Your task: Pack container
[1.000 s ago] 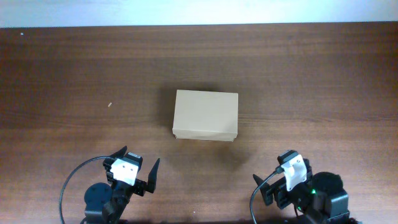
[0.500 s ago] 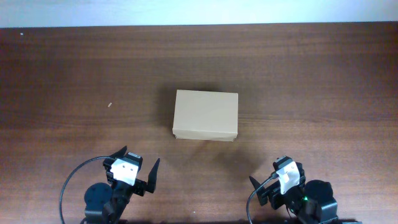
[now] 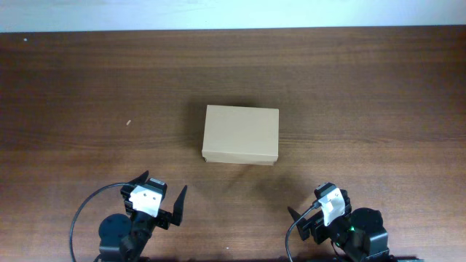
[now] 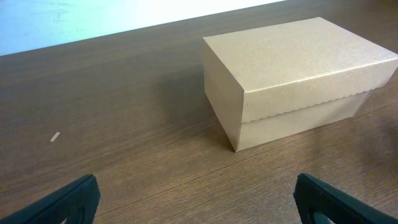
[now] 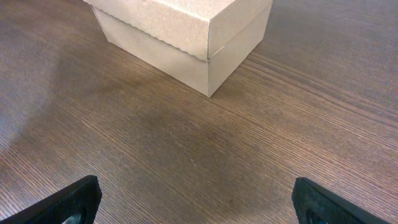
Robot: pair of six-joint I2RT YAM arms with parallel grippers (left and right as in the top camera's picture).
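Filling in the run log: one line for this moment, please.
container: lid shut, untouched | left gripper: open, empty | right gripper: open, empty

The dark wood-grain surface (image 3: 378,94) carries one closed tan cardboard container (image 3: 240,135), which sits flat near the middle with its lid down. A tiny pale speck (image 3: 128,122) lies on the bare wood, well apart from the container at nine o'clock.

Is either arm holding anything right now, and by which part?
Nothing is held. The left end effector and the right end effector are both open and empty, short of the closed container.
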